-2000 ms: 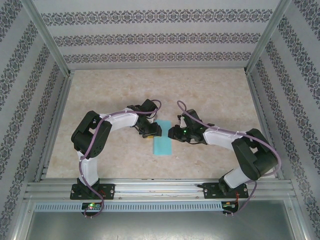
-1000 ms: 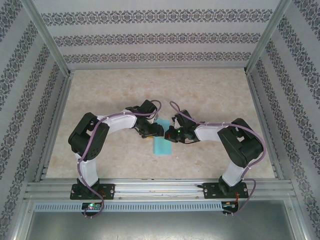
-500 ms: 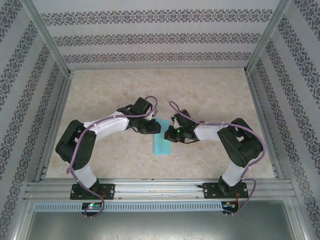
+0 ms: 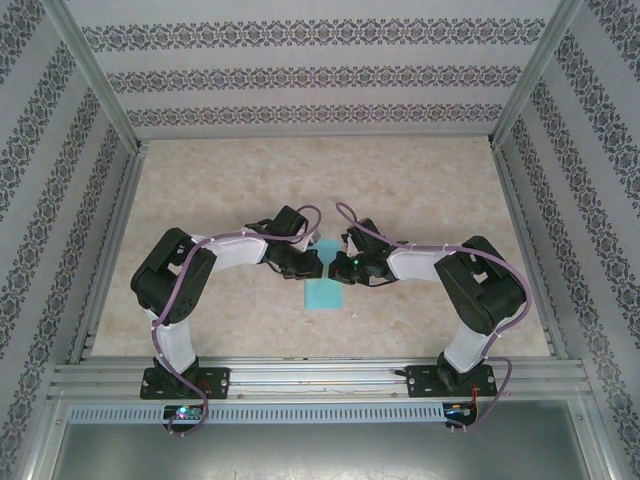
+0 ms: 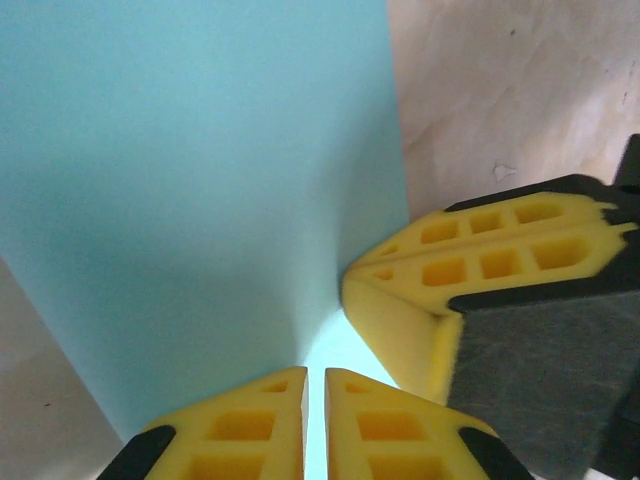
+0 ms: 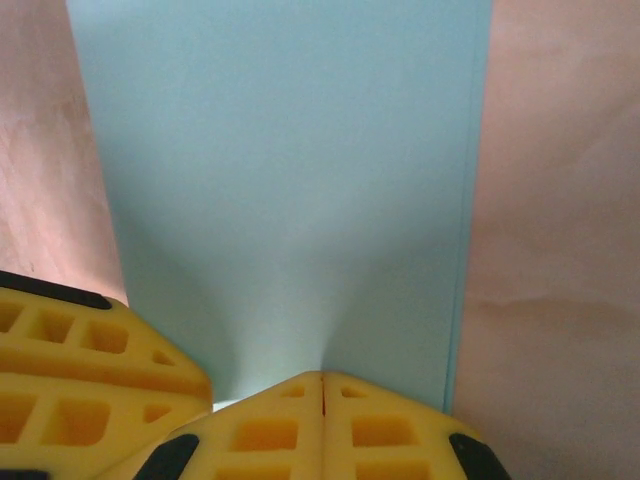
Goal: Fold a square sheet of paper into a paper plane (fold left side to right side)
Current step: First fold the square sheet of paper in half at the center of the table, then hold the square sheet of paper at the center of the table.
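Mid-fold, we've L gripper (image 5: 314,420) nearly closed, R gripper (image 6: 322,395) clamped, both prob. at the paper's middle; next: carry left edge rightwards, aligned.

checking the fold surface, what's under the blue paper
Beige table shows all around the blue paper, which rests on it. Anything between sheet and table is covered, and the left gripper and right gripper hide part of its middle from above.

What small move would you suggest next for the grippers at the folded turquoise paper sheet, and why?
Probably raise both slightly, together: the left gripper and right gripper each seem to be at the folded turquoise paper sheet's middle, side by side.
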Controlling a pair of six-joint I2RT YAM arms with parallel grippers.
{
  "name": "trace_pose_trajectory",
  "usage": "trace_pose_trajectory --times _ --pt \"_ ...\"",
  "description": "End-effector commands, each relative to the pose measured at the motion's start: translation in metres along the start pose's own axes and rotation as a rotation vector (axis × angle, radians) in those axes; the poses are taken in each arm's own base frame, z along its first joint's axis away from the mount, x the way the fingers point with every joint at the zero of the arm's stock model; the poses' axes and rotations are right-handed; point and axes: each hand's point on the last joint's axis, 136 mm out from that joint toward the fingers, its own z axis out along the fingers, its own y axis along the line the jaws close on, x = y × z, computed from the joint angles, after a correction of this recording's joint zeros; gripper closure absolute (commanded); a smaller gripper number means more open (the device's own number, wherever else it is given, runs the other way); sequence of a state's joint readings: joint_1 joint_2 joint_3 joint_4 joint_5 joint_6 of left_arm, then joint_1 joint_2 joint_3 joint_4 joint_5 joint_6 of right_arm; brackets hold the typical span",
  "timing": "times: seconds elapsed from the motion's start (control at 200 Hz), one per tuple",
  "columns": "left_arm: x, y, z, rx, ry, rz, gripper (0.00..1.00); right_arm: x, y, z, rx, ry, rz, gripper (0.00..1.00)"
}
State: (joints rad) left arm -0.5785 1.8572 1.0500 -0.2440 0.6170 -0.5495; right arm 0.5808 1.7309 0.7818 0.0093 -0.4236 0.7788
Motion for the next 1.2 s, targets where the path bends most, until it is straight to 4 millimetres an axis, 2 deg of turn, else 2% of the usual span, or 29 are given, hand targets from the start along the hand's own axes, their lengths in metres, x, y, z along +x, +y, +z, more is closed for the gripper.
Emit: trace_pose_trajectory --times 0.0,0.29,0.455,0.545,0.66,0.864,0.989,1.194 --pt "-0.002 0.021 0.007 -0.021 -0.016 -0.015 0.88 0.039 -0.063 0.007 0.243 0.109 0.054 1.00" --pt "0.007 0.050 0.003 -0.038 -0.020 -0.067 0.89 0.044 -0.073 0.006 0.288 0.125 0.055 1.00" --pt "0.011 0.069 -0.012 -0.045 -0.041 -0.107 0.90 0.046 -0.078 0.005 0.303 0.129 0.058 1.00" --pt "0.011 0.073 -0.023 -0.042 -0.060 -0.109 0.91 0.046 -0.078 0.004 0.301 0.128 0.055 1.00" --pt "0.007 0.059 -0.035 -0.006 -0.093 -0.074 0.92 0.044 -0.074 0.005 0.285 0.127 0.051 1.00" --pt "-0.009 0.015 -0.043 0.154 -0.148 -0.023 0.95 0.042 -0.070 0.005 0.275 0.121 0.047 1.00" --pt "-0.009 -0.004 -0.032 0.184 -0.122 0.008 0.95 0.042 -0.069 0.006 0.275 0.121 0.045 1.00" --pt "-0.008 -0.008 -0.006 0.185 -0.073 0.014 0.95 0.043 -0.069 0.007 0.275 0.126 0.043 1.00"
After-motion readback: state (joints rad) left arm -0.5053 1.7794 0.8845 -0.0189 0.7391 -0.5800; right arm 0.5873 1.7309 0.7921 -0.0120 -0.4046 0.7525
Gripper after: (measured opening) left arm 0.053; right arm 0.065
